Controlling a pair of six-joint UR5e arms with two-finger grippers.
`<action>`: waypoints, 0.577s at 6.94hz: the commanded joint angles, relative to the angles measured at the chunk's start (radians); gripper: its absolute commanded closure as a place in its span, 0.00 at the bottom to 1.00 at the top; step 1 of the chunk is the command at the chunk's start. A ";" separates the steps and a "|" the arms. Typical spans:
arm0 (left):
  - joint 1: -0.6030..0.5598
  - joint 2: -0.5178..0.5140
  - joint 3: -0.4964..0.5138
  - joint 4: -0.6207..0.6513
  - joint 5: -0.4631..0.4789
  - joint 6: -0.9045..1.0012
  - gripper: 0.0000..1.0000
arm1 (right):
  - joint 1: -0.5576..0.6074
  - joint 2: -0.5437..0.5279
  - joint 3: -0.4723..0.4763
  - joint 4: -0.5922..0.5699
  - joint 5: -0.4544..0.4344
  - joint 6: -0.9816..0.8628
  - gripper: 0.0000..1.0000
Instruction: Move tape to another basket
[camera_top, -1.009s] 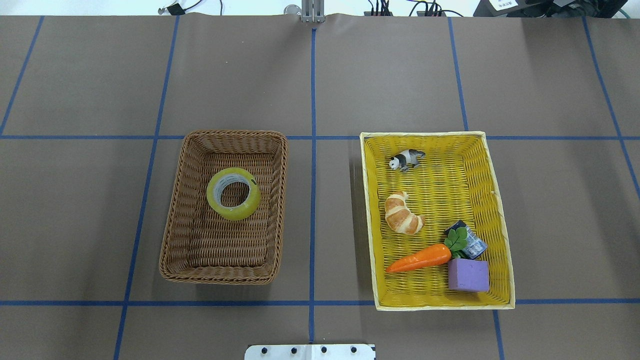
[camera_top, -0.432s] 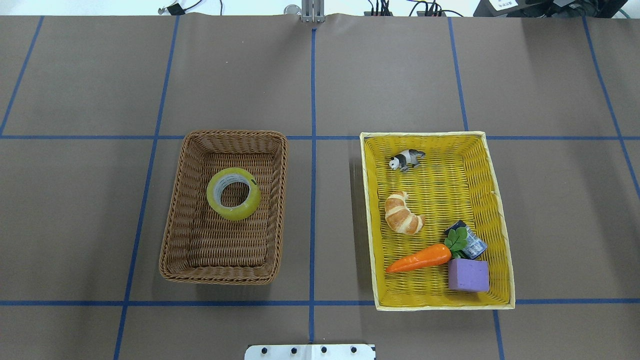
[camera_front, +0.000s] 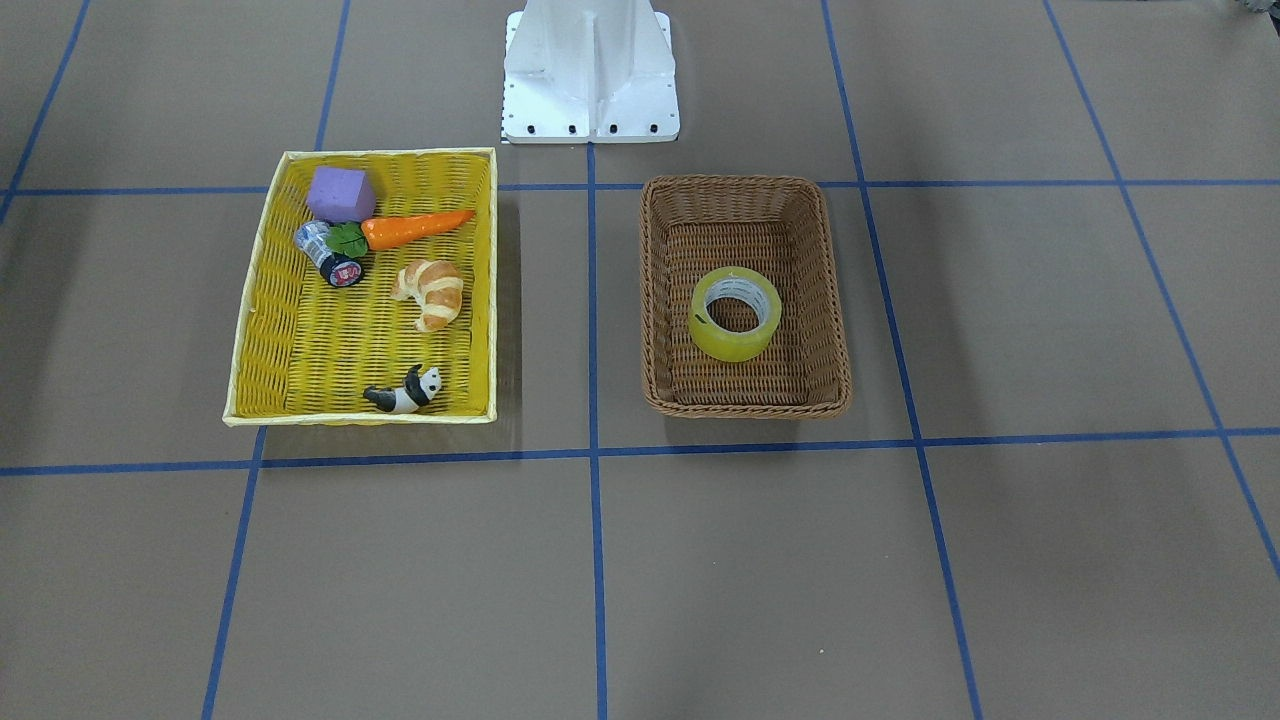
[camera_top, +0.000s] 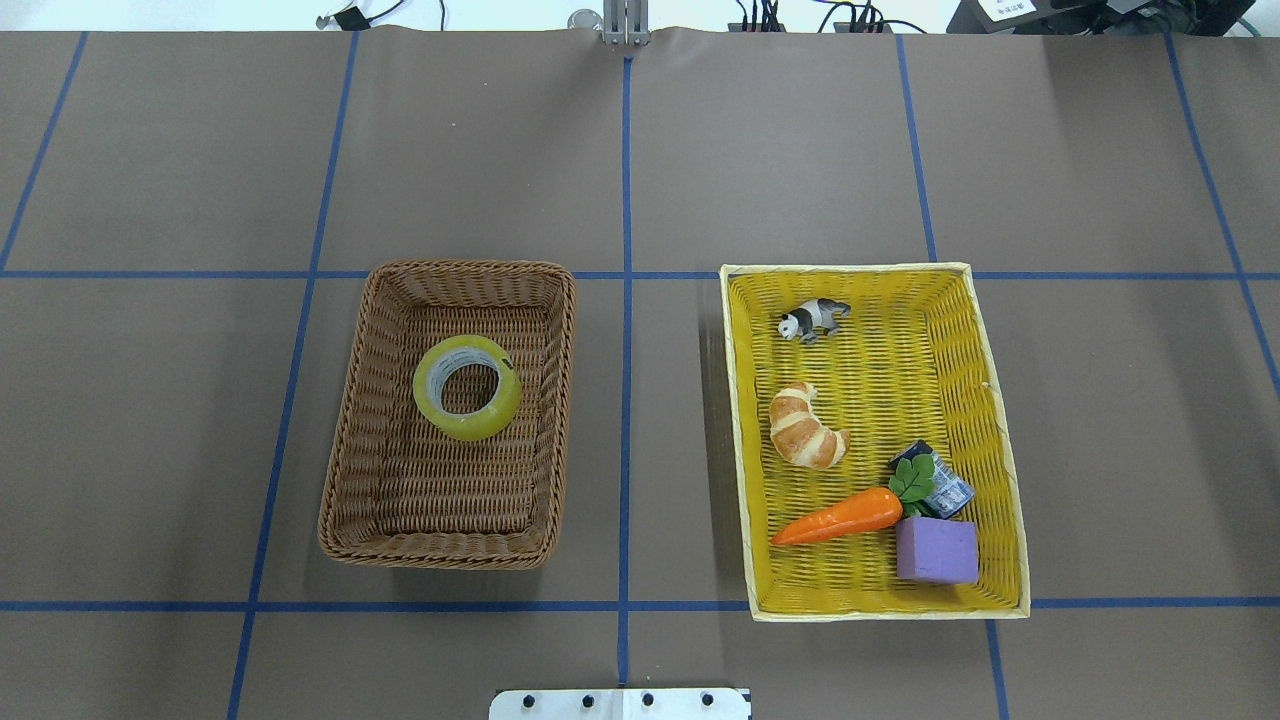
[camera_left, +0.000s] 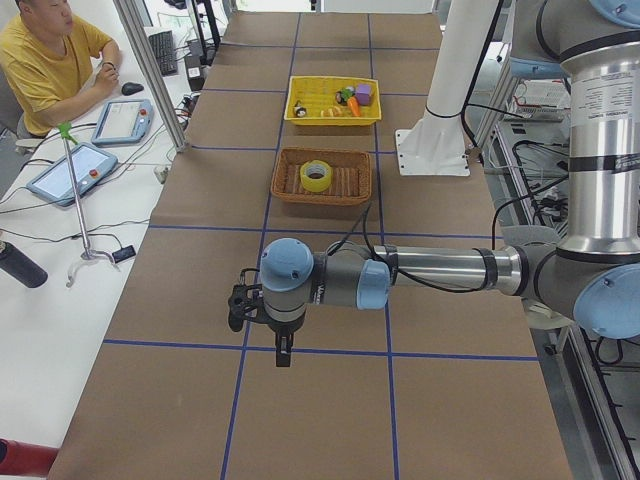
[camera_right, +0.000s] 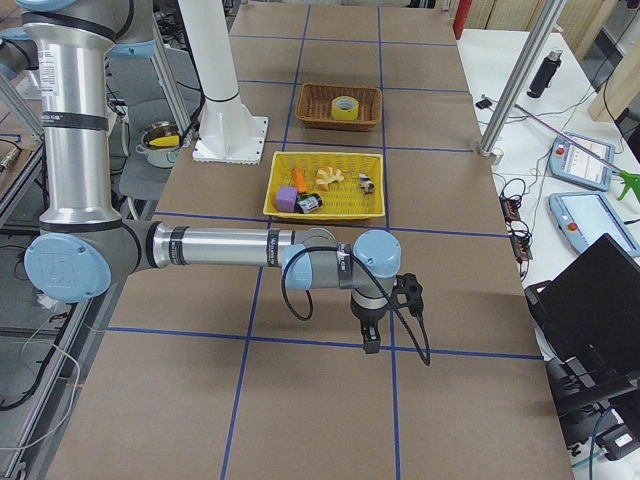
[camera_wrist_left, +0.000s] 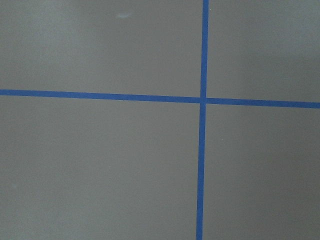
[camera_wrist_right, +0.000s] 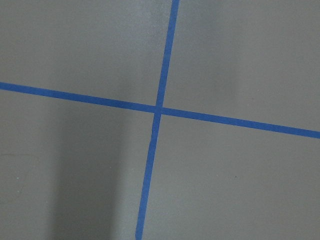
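On the floor of the basket, the tape is laid flat, core up, apart from every wall, so a top-down grasp across the ring is left open. A yellow basket is set beside it, with a carrot and croissant inside. The left gripper and right gripper are parked over bare table, well apart from both baskets, probably to keep the views unobstructed. The finger spread cannot be told for either.

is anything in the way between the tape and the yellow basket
Nothing visible besides the baskets' own walls: the tape lies in the brown basket, and the yellow basket beside it has free floor.
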 joint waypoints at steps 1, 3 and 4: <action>0.000 0.000 0.001 0.000 0.000 0.000 0.01 | 0.000 0.002 0.000 -0.001 0.000 0.002 0.00; 0.002 0.000 -0.001 0.000 0.001 0.000 0.01 | 0.000 0.000 0.000 0.000 0.002 0.000 0.00; 0.002 0.000 0.001 0.000 0.000 0.000 0.01 | 0.002 -0.004 -0.003 0.001 0.002 -0.001 0.00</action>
